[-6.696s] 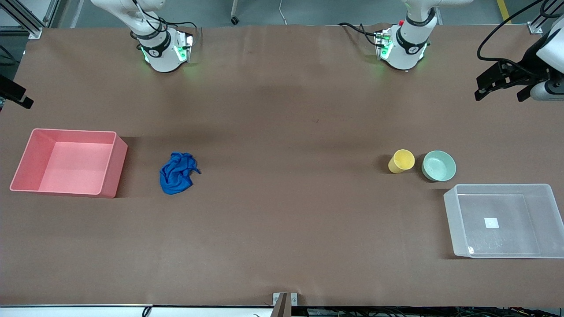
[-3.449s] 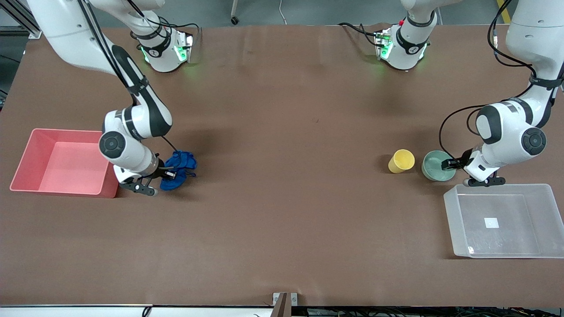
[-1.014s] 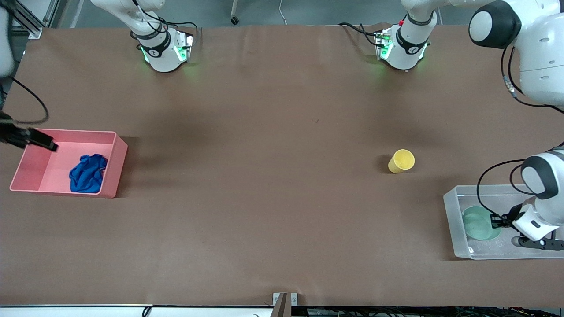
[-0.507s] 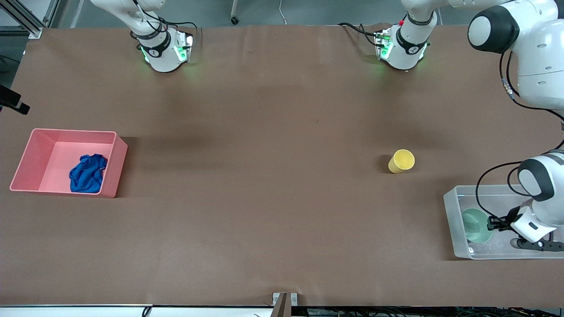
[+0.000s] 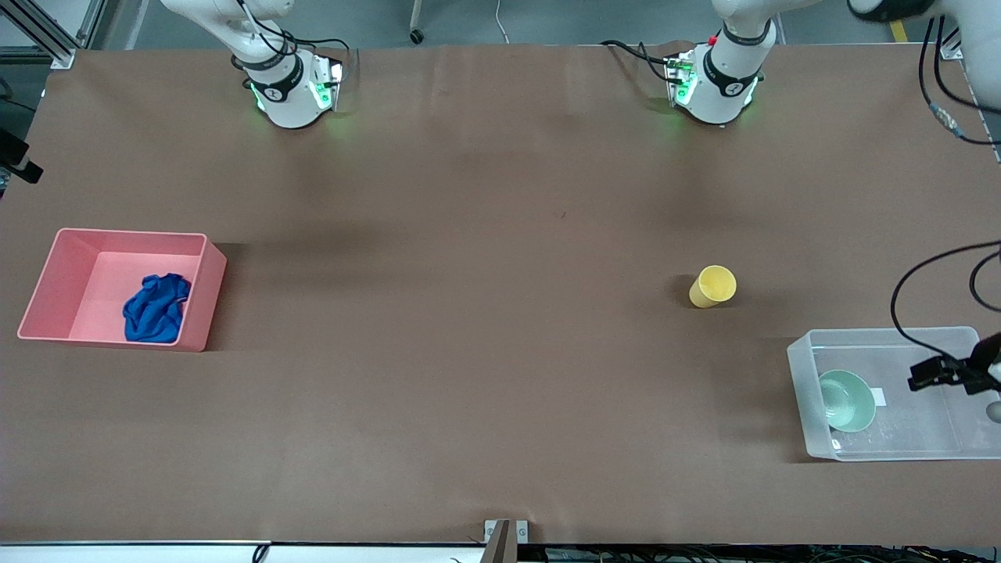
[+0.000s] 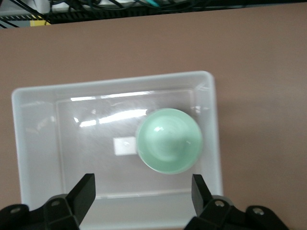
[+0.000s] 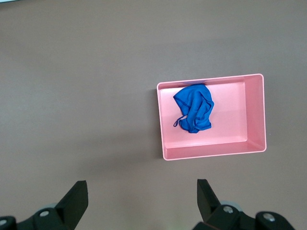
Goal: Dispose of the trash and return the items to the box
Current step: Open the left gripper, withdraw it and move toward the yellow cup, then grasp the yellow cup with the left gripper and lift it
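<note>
The blue cloth [image 5: 156,307] lies in the pink bin [image 5: 205,293] at the right arm's end of the table; it also shows in the right wrist view [image 7: 193,108]. The mint-green bowl [image 5: 847,400] sits upright in the clear box [image 5: 798,348], beside its white label [image 6: 124,146]. The yellow cup [image 5: 712,286] stands on the table, farther from the front camera than the box. My left gripper [image 6: 142,194] is open and empty, up over the box. My right gripper [image 7: 141,197] is open and empty, high over the table beside the pink bin [image 7: 211,154].
The two arm bases [image 5: 291,86] [image 5: 715,82] stand along the table's edge farthest from the front camera. Brown table [image 5: 485,313] stretches between the pink bin and the cup. The left arm's cables [image 5: 911,289] hang over the box.
My left gripper has let go of the bowl, risen, and drawn away toward the left arm's end of the table. The bowl stays in the box. My right gripper has drawn farther from the pink bin.
</note>
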{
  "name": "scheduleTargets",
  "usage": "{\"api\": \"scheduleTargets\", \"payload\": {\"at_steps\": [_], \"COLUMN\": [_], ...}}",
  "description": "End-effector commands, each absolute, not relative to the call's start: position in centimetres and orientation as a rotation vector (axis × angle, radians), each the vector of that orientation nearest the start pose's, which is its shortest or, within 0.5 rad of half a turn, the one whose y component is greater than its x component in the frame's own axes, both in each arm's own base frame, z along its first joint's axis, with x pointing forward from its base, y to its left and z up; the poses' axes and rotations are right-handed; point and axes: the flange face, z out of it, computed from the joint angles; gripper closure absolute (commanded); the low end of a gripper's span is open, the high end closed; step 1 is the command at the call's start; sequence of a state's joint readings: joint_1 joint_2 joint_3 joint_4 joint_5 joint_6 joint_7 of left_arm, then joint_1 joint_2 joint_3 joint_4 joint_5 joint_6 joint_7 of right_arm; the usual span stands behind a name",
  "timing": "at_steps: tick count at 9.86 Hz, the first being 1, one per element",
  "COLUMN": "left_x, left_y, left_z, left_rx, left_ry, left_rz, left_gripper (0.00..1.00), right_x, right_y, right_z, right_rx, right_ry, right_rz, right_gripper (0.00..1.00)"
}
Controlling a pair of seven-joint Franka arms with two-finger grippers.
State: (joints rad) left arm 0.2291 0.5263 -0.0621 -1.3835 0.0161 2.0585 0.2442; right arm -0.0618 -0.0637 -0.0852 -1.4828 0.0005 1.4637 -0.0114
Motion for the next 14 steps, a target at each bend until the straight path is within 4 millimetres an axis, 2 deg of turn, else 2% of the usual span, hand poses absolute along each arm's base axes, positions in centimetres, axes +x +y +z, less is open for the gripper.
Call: {"api": "scheduleTargets", "payload": {"at_steps": [1, 3, 5, 8, 11, 12, 14], "left_x": [65.7, 62.4, 59.0, 55.4, 52.8, 52.8, 52.9], "left_y": [7.9, 2.7, 0.5, -2.9, -3.6, -3.8, -3.9], "left_z": [40.8, 39.3, 36.7, 31.7, 27.5, 26.0, 24.2], "left_rx": [-3.136, -3.157, -3.154, -3.169, -3.175, -3.186, -3.199], "left_ry": [0.093, 0.067, 0.077, 0.158, 0.178, 0.177, 0.176], "left_rz": [-0.111, -0.036, -0.035, 0.074, 0.056, 0.045, 0.042], "left_gripper": [0.11, 0.11, 0.11, 0.11, 0.11, 0.11, 0.11], "right_x": [52.0, 52.0, 51.9, 51.9, 51.9, 51.9, 51.9], "right_y": [-7.6, -7.5, -7.6, -7.6, -7.6, -7.6, -7.6], "right_z": [69.2, 69.2, 68.9, 68.8, 68.8, 68.8, 68.8], "right_rx": [-3.153, -3.151, -3.15, -3.15, -3.15, -3.15, -3.15], "right_ry": [0.186, 0.195, 0.197, 0.2, 0.2, 0.2, 0.2], "right_rz": [-0.056, -0.054, -0.037, -0.03, -0.03, -0.03, -0.03], "right_gripper": [0.0, 0.0, 0.0, 0.0, 0.0, 0.0, 0.0]}}
